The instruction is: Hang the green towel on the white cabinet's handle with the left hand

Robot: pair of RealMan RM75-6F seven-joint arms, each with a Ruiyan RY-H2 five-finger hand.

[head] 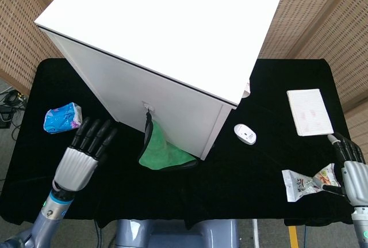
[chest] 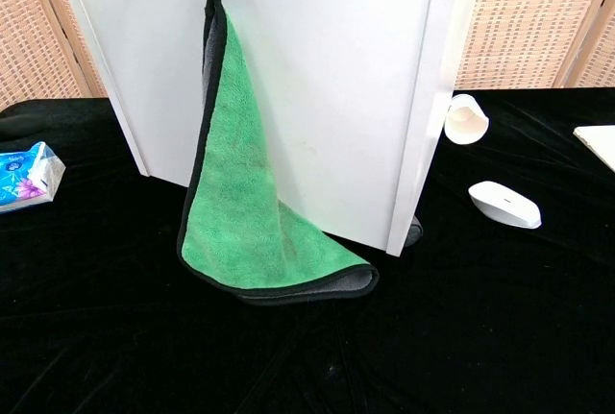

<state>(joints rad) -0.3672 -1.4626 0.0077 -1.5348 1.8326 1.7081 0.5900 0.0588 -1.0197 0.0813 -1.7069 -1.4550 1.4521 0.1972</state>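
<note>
The green towel [head: 156, 152] [chest: 245, 203], edged in black, hangs from the small handle [head: 148, 107] on the front of the white cabinet [head: 167, 35] [chest: 327, 68]. Its lower corner lies folded on the black table. My left hand [head: 86, 150] is well left of the towel, fingers spread and empty; the chest view does not show it. At the table's right front edge my right hand [head: 349, 170] holds nothing, fingers loosely extended next to a snack packet.
A blue tissue pack [head: 62, 117] [chest: 21, 176] lies at the left. Right of the cabinet are a white mouse [head: 245, 134] [chest: 504, 205], a white cup [chest: 466, 119], a white notepad [head: 310, 112] and a snack packet [head: 307, 182]. The black table [head: 241, 184] carries them all.
</note>
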